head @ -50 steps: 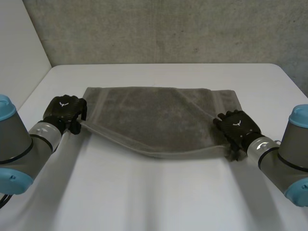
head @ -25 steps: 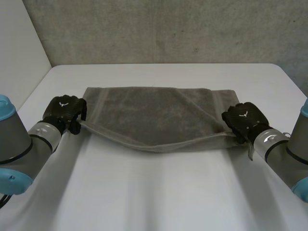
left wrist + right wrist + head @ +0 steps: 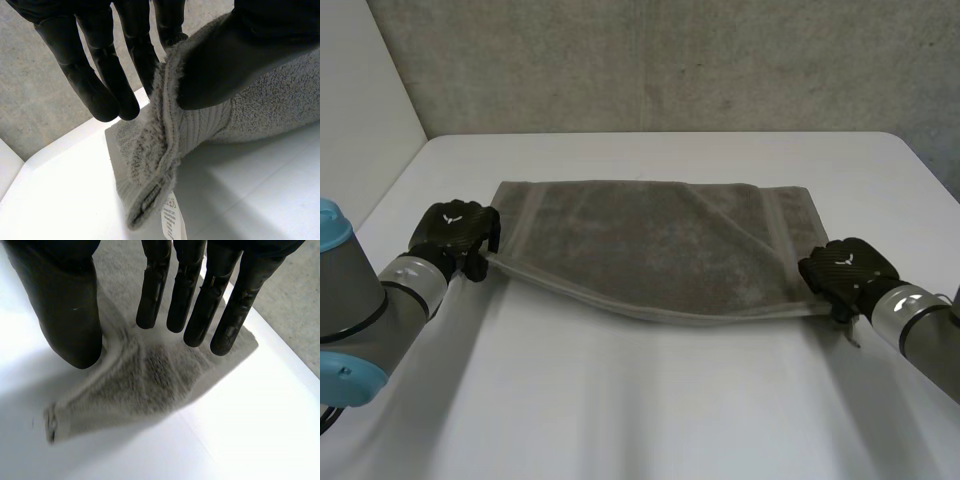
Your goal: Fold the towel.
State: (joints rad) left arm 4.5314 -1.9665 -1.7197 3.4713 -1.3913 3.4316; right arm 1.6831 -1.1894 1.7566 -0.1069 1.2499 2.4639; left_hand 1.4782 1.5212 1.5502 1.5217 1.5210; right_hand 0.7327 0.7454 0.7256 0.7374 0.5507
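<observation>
The grey towel (image 3: 650,245) lies spread across the middle of the white table (image 3: 640,410), its long sides running from one of my arms to the other. The far edge lies flat and straight. The near edge runs in a shallow curve between my two hands.

My left hand (image 3: 455,232) is at the towel's near left corner. In my left wrist view, the thumb (image 3: 235,55) presses the thick hem against one finger, so the corner is pinched. The other fingers (image 3: 95,75) hang straight beside it. Below the pinch the cloth bunches into a fold, and a small white label (image 3: 171,217) hangs from it just above the table.

My right hand (image 3: 847,270) is at the near right corner. In my right wrist view, its fingers (image 3: 195,300) are straight and slightly apart. The thumb (image 3: 70,315) stands well off from them. The towel corner lies beneath, between thumb and fingers, and nothing closes on it.
</observation>
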